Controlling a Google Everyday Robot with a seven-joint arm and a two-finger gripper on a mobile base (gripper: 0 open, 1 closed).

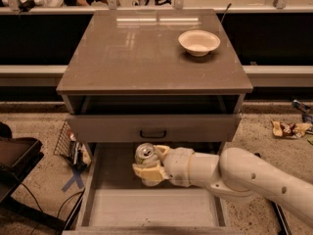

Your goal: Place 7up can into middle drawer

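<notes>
Nearest, one middle drawer [151, 209] is seen pulled out, its flat grey floor bare toward the front; over its rear part one gripper [152, 163] is held at the end of one white arm [244, 177] entering from the right, its two cream fingers [145, 173] clamped on one 7up can [145, 153], silver top up, though contact between can and floor cannot be judged. Just behind, one grey drawer front [195, 127] with one dark handle [153, 133] is noted shut. Farthest, one white bowl [199, 42] is set at the right rear of the cabinet top [137, 58].
</notes>
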